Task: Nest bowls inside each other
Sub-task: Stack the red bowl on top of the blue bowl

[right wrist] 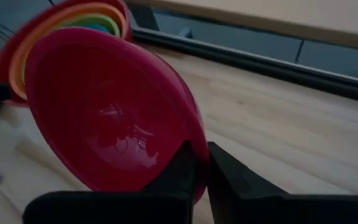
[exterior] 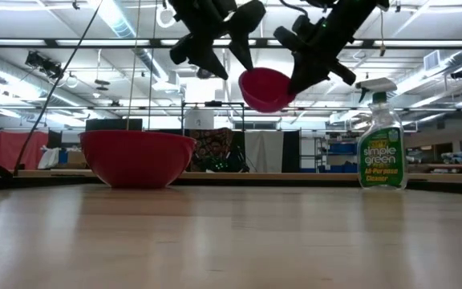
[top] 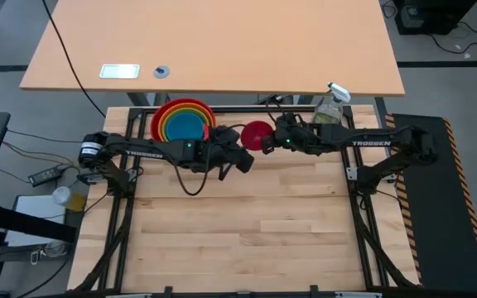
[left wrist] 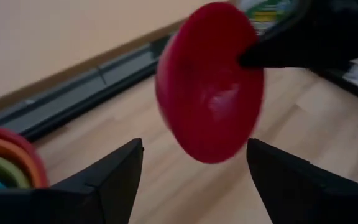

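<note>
The magenta-pink bowl hangs in the air over the far middle of the table, with my right gripper shut on it. The red, orange, lime green and blue bowls sit nested as one stack at the far left, the red one's base on the table. My left gripper is open and raised just left of the pink bowl. Its two fingers frame the bowl in the left wrist view, and no touch shows. My right gripper pinches the pink bowl's rim, one finger inside the bowl and one outside. The fingers come from the table's right side, slanting down. The bowl is lifted clear of the table, tilted, with its rim up.
A clear spray bottle of greenish liquid stands at the far right of the table. A second, larger tabletop lies beyond the far edge. The near half of the wooden table is bare.
</note>
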